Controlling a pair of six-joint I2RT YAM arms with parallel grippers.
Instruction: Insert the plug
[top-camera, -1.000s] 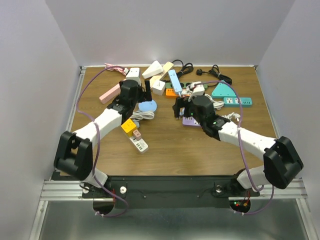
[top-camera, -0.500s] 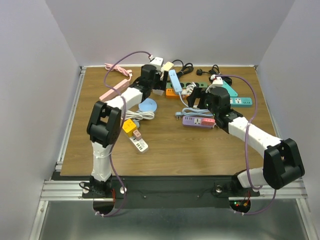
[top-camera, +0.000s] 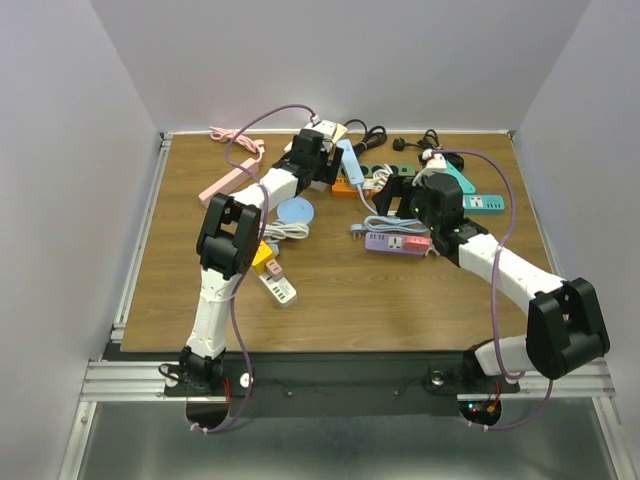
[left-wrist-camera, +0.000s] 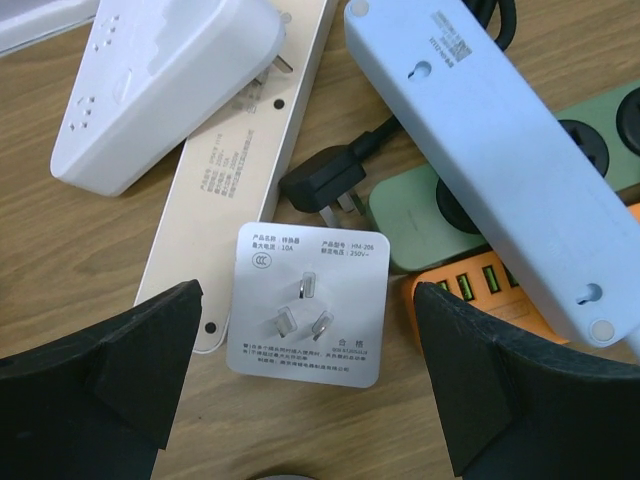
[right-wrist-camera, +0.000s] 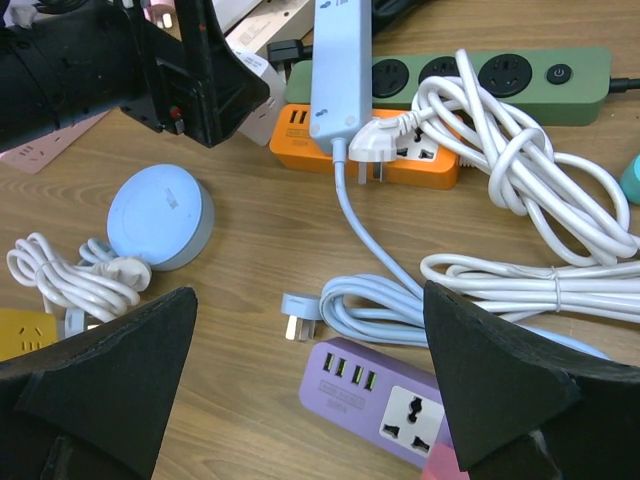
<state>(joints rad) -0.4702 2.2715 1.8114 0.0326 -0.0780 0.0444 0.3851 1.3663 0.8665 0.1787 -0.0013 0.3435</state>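
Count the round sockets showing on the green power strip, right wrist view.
3, in a row along the green power strip: left socket, middle socket, right socket beside the button. The blue strip crosses it near its left end, so more may be hidden.

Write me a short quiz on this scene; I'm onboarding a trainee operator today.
1. True or false: the white square adapter lies prongs up between the open fingers of the left tool.
2. Which power strip lies nearest the right tool? A the orange strip; B the purple strip; C the green strip.
3. Fill in: in the left wrist view, the plug just beyond the adapter is coloured ___.
Key: 1 true; 2 B; 3 black, the black plug.
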